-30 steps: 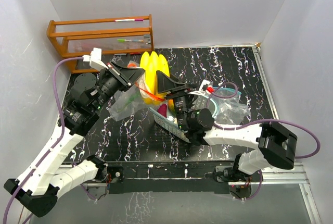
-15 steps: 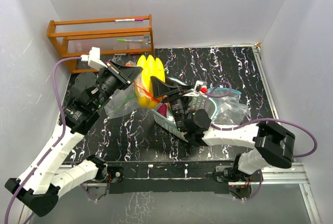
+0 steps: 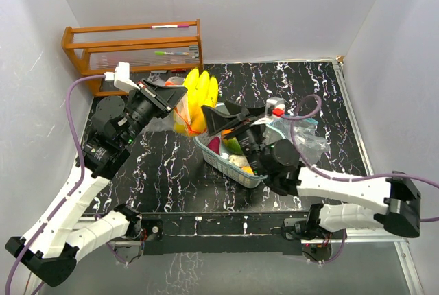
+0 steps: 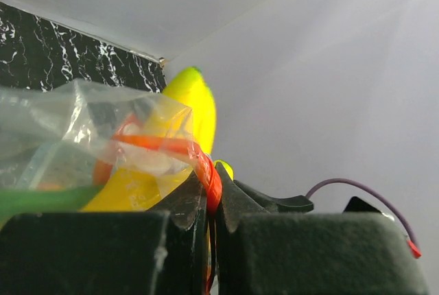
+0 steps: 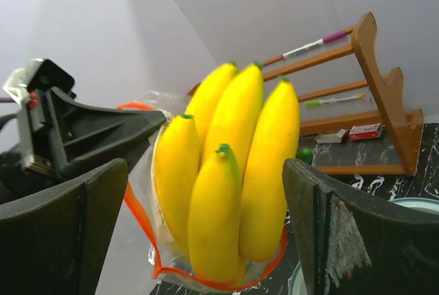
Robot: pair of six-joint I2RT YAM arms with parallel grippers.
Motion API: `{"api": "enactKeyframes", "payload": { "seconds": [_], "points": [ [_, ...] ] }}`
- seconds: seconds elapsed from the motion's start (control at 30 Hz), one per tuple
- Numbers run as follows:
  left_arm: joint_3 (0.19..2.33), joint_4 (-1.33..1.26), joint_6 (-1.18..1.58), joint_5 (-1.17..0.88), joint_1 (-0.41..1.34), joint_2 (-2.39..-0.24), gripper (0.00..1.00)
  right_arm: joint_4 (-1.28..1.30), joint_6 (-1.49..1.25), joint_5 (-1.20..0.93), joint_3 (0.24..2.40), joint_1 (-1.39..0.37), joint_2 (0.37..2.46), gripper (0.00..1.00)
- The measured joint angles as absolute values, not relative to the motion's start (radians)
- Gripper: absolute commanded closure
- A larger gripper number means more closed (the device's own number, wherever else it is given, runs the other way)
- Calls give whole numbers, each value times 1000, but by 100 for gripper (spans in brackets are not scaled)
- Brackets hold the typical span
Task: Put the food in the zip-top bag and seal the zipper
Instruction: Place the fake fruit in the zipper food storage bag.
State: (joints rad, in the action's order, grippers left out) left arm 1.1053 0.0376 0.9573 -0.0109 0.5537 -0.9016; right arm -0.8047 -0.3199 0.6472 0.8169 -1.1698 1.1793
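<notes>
Yellow bananas (image 3: 199, 95) stand tips-up in the clear zip-top bag (image 3: 177, 120), their upper halves sticking out past its red zipper rim (image 5: 140, 233). My left gripper (image 3: 180, 95) is shut on that red zipper edge (image 4: 209, 184) beside the bananas (image 4: 195, 103). My right gripper (image 3: 230, 115) is open just right of the bananas (image 5: 233, 171); its fingers stand wide apart and do not touch them. More food lies in the teal mesh basket (image 3: 226, 166): a green mango (image 3: 235, 145), a red piece (image 3: 214, 145) and an orange one (image 3: 247, 169).
A wooden rack (image 3: 134, 48) with markers stands at the back left, also in the right wrist view (image 5: 363, 103). Crumpled clear plastic with a teal rim (image 3: 302, 134) lies right of the basket. A black round part (image 3: 110, 106) sits on the left arm. White walls enclose the table.
My right gripper has opened wide and drawn back to the right, leaving the bananas in the bag. The left gripper still pinches the zipper edge. The basket's contents show more.
</notes>
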Motion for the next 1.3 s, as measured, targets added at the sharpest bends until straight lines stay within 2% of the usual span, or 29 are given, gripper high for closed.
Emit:
{"api": "enactKeyframes", "payload": {
  "seconds": [0.17,0.47,0.7,0.93,1.2,1.3],
  "points": [
    [1105,38,957,-11,554,-902,100,-730,-316,647,794,-1171,1038,1],
    [1108,39,958,-11,554,-900,100,-495,-413,645,719,-1171,886,11],
    [1128,38,958,-12,554,-888,100,-350,-581,586,653,-1166,897,18],
    [1147,32,961,-25,554,-887,100,-332,-702,467,635,-1136,961,22],
    [1146,25,980,-55,554,-886,100,-353,-867,288,617,-959,1068,25],
    [1146,19,989,-69,554,-888,100,-443,-920,205,554,-890,1076,32]
  ]
}}
